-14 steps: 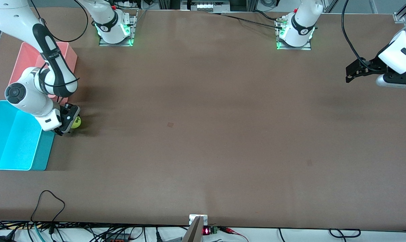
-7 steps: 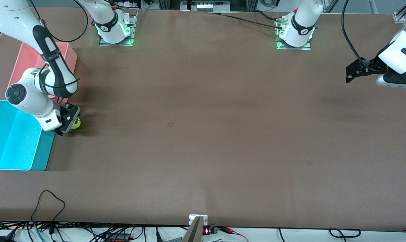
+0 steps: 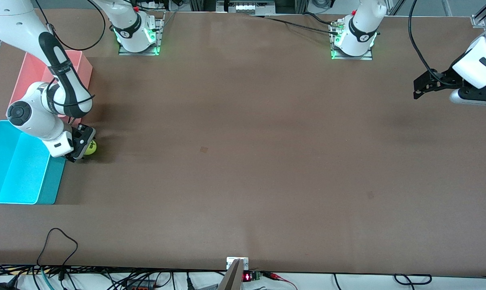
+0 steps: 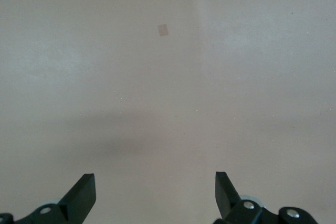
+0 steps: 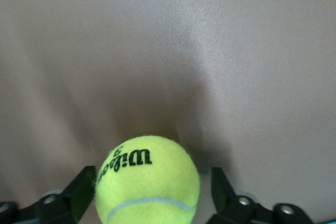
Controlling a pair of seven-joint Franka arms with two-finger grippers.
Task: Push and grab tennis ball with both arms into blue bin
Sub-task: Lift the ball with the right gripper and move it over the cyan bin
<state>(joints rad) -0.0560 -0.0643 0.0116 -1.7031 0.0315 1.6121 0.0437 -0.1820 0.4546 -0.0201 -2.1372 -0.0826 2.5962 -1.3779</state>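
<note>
Right end effector [image 3: 79,152] sitting low on the bench [image 3: 243,161], fingers spread around the tennis ball [image 3: 91,148] without clamping, ball lying beside the blue bin [image 3: 9,169], bin and pink bin [image 3: 33,70] showing no contents, left end effector [image 3: 418,88] waiting open over the left arm's end.

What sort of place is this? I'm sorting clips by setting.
Probably a robotics lab: two white jointed robot arms bolted to a brown-covered table, with loose cables along its edge.
</note>
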